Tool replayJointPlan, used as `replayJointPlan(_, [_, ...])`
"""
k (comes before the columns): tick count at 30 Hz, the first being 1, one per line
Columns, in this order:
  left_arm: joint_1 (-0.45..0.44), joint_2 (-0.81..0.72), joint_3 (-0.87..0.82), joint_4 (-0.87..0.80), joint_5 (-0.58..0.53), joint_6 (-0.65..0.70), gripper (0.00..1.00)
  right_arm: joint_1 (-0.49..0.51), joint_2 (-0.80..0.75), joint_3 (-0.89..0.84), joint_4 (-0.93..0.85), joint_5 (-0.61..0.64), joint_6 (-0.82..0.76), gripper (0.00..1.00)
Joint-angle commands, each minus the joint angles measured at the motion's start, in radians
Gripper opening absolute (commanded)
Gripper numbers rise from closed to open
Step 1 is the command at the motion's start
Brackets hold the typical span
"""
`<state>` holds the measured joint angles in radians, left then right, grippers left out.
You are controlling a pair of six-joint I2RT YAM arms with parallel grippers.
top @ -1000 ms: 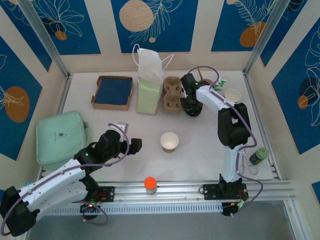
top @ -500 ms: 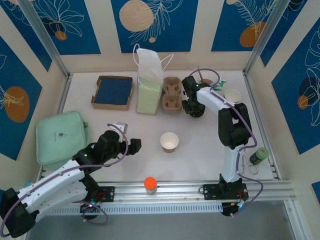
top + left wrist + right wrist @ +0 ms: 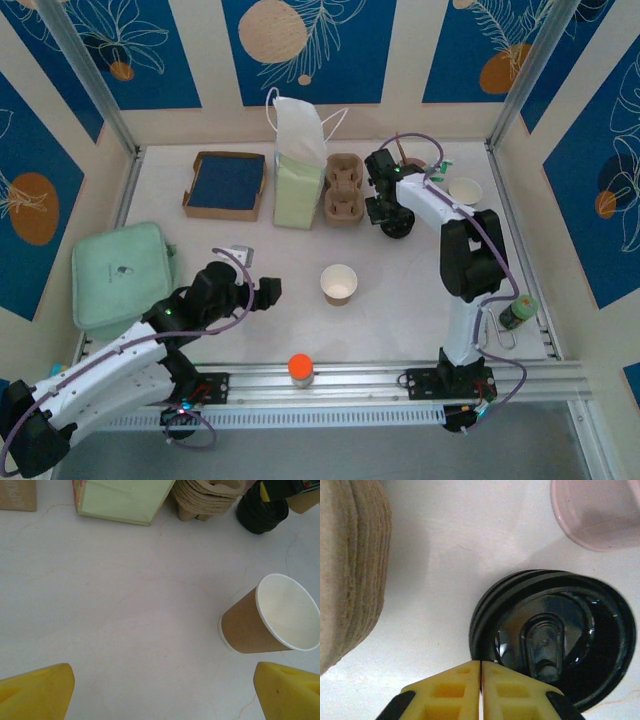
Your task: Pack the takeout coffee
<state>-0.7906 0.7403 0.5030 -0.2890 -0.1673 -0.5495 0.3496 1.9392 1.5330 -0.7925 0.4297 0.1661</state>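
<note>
From above, the brown paper cup [image 3: 339,284] stands upright and alone near the middle of the table [image 3: 420,300], mouth up. Along the far edge, left to right, sit a blue-lined cardboard box [image 3: 226,184], a green paper bag [image 3: 298,185] and, just beside it, a stack of cup carriers [image 3: 343,188]. A stack of black lids [image 3: 400,228] lies just right of the carriers. The right gripper [image 3: 388,212] is down at those lids. A white-rimmed cup [image 3: 466,190] stands toward the far right corner, and a green pouch [image 3: 120,275] lies at the left edge. An orange-capped bottle [image 3: 300,370] sits at the near edge and a green-capped bottle [image 3: 519,311] at the right edge. The left gripper [image 3: 262,290] is left of the brown cup, apart from it. In the left wrist view that gripper's yellow fingers [image 3: 35,690] are spread wide with bare table between them. The brown cup is ahead and to the right, and the bag, carriers and lids lie along the top. In the right wrist view the right gripper's fingertips [image 3: 465,687] are pressed together with no gap, right at the near rim of the lids. I cannot tell whether they pinch that rim. The carriers rise at the left, and a pinkish cup [image 3: 597,512] sits in the upper right corner.
</note>
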Motion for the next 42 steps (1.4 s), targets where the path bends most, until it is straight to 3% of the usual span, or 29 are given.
replayJointPlan(1, [-0.011,-0.015,0.012,-0.018,-0.019,-0.003,0.92,0.011,-0.058,-0.015,-0.003,0.023,0.017,0.05])
replayJointPlan(7, [-0.012,-0.015,0.016,-0.018,-0.016,-0.003,0.92,0.021,-0.081,-0.025,-0.008,0.040,0.026,0.06])
replayJointPlan(12, [-0.012,-0.011,0.017,-0.014,-0.015,-0.004,0.92,0.029,-0.075,-0.033,-0.012,0.039,0.032,0.27])
replayJointPlan(19, [-0.012,-0.013,0.020,-0.019,-0.014,-0.003,0.92,0.024,-0.009,-0.016,-0.026,0.049,0.051,0.35])
replayJointPlan(31, [-0.012,-0.021,0.014,-0.024,-0.018,-0.002,0.92,0.015,0.059,0.029,-0.027,0.050,0.065,0.34])
replayJointPlan(42, [-0.013,-0.032,0.000,-0.022,-0.023,-0.003,0.92,0.025,0.037,0.026,-0.026,0.066,0.072,0.15])
